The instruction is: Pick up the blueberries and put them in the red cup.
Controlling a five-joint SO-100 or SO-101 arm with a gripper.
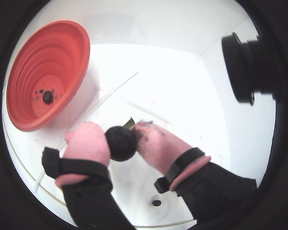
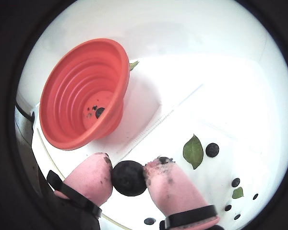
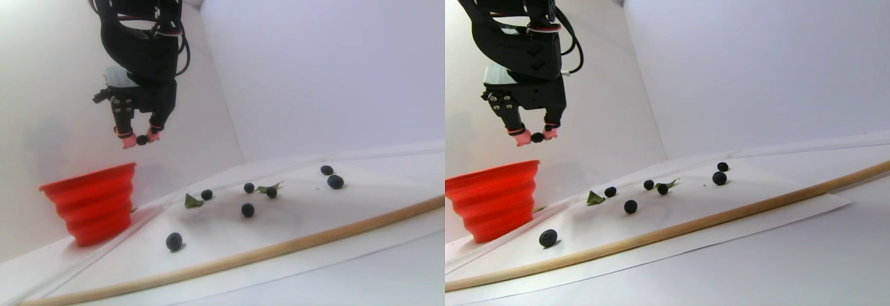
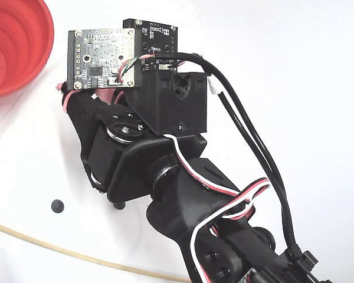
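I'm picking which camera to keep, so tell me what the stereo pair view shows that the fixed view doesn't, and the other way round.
Only the stereo pair shows the gripper shut on a blueberry, hanging above and a little right of the red cup, plus leaves on the white sheet. Only the fixed view shows the circuit boards and wiring on the wrist, with the fingertips hidden. Both show the cup and the black arm.

Nine blueberries [image 1: 121,143], one red cup [image 1: 62,52], three green leaves [image 2: 193,151], one wooden rod [image 3: 292,245].
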